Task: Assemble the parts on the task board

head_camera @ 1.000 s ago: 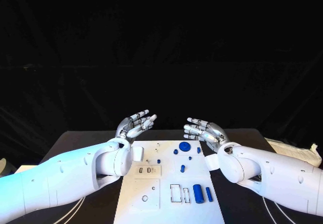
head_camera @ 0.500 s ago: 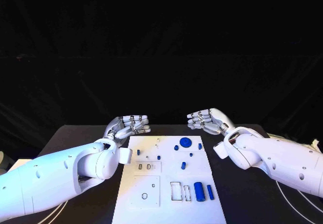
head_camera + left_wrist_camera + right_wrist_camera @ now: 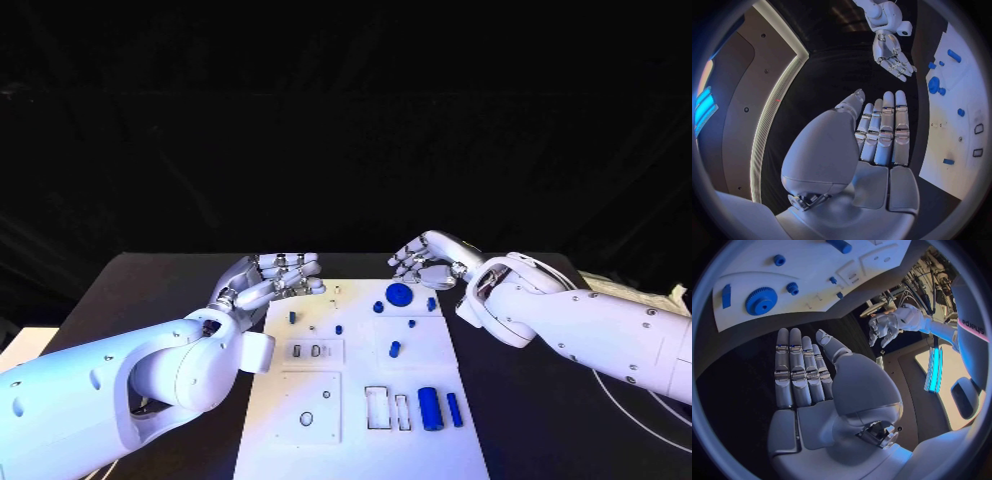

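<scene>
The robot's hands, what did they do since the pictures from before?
The camera has shifted, so small moves are hard to judge. Only the right hand came down from raised over the far end of the task board: the left hand now sits by its far left corner, the right hand by the far right, near the blue gear. Neither took anything. The blue parts lie as before.

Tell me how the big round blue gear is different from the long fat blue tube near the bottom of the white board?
The gear is flat, round and toothed at its rim; the tube is a smooth, long cylinder lying on its side. The gear sits at the far end of the task board, close to the right hand; the tube lies at the near end, away from both hands. Both are blue, and neither is being held.
</scene>
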